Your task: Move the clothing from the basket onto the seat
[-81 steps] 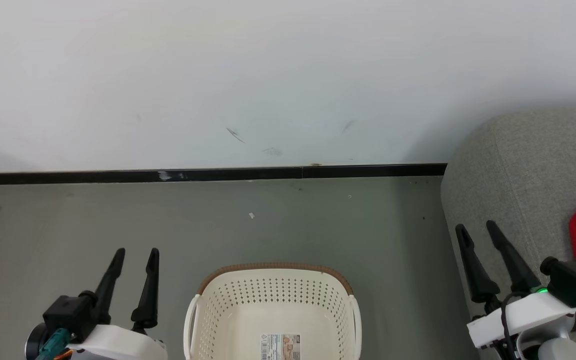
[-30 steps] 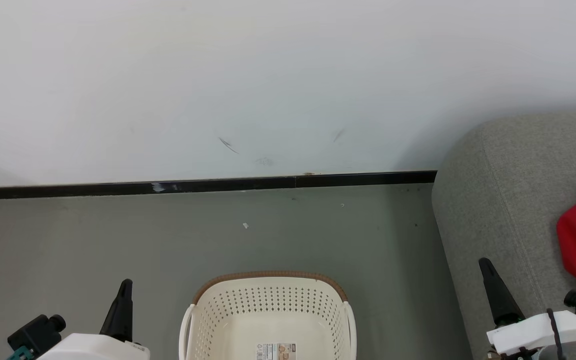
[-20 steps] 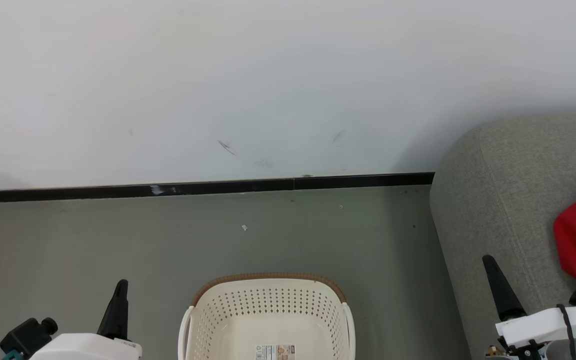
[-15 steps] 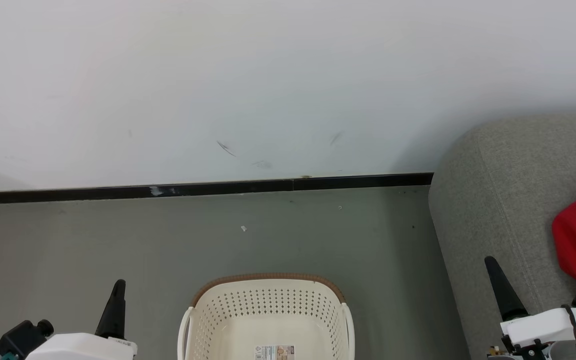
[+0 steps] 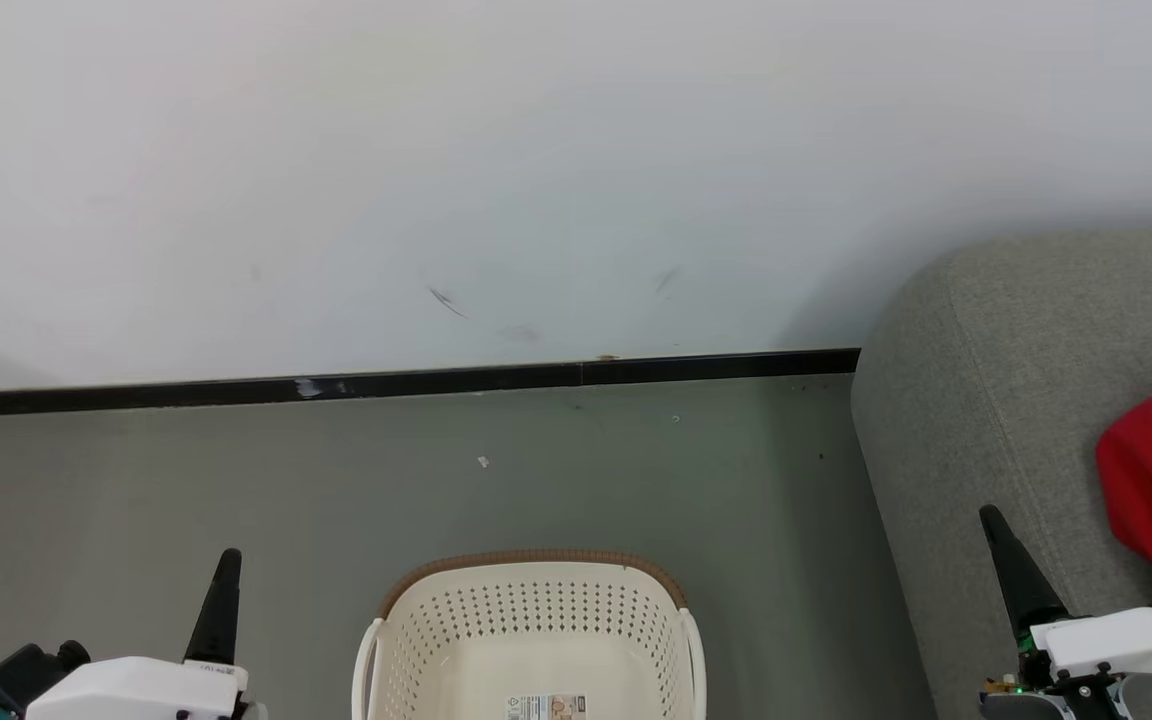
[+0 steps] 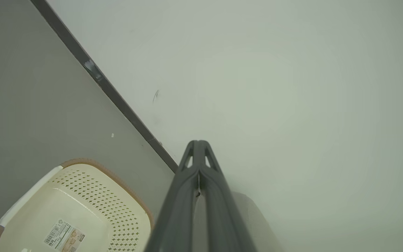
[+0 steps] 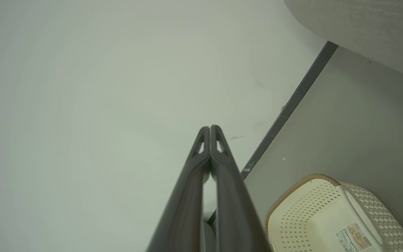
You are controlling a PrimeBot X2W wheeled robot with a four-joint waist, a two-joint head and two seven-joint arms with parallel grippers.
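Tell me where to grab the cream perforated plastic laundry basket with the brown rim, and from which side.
Likely the cream-white side handles, approached from outside left and right: they loop clear of the walls, and the basket sits upright, squarely facing the robot.

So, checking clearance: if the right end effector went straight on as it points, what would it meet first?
Probably the white wall, above the black skirting; the right end effector, shut, points there. Depth is unclear.

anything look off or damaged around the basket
Minor wear only: dark scuff marks on the white wall, a white chipped patch on the black baseboard, and a small white scrap on the grey floor beyond the cream perforated basket.
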